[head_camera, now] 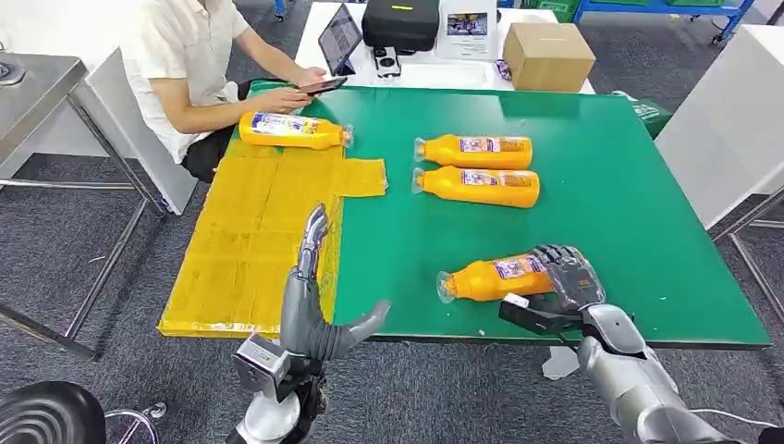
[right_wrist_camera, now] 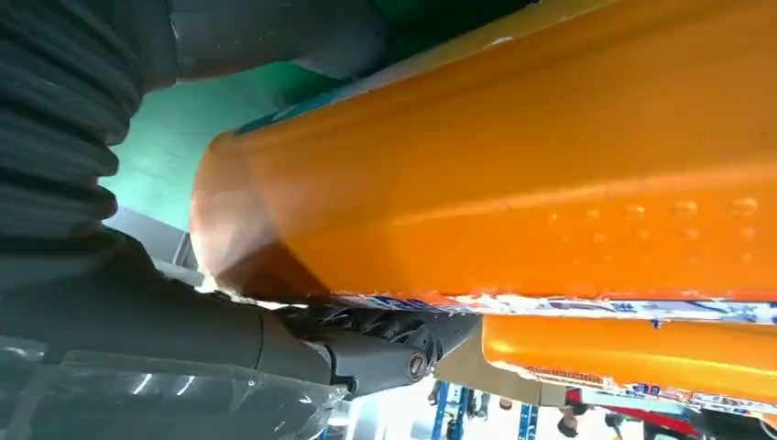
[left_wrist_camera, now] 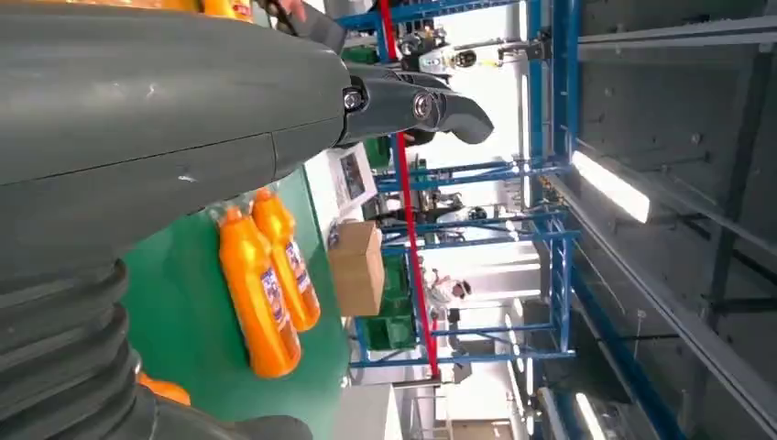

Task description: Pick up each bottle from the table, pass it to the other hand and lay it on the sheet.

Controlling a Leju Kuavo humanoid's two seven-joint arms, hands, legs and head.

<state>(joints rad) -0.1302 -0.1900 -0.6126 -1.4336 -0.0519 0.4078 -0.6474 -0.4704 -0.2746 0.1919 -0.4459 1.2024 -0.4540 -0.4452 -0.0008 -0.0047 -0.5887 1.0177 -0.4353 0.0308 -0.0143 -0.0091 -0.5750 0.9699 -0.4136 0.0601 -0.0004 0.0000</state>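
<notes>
Right hand (head_camera: 566, 277) wraps the base end of the nearest bottle (head_camera: 490, 277), which lies on its side on the green table (head_camera: 601, 185) near the front edge, cap pointing toward the yellow sheet (head_camera: 250, 231) — fingers over the top, thumb under. Left hand (head_camera: 314, 296) is raised over the sheet's right edge, fingers straight and spread, holding nothing. Two more bottles (head_camera: 476, 166) lie side by side mid-table, and one bottle (head_camera: 291, 129) rests on the sheet's far end just beside a seated person (head_camera: 194, 65) with a phone.
</notes>
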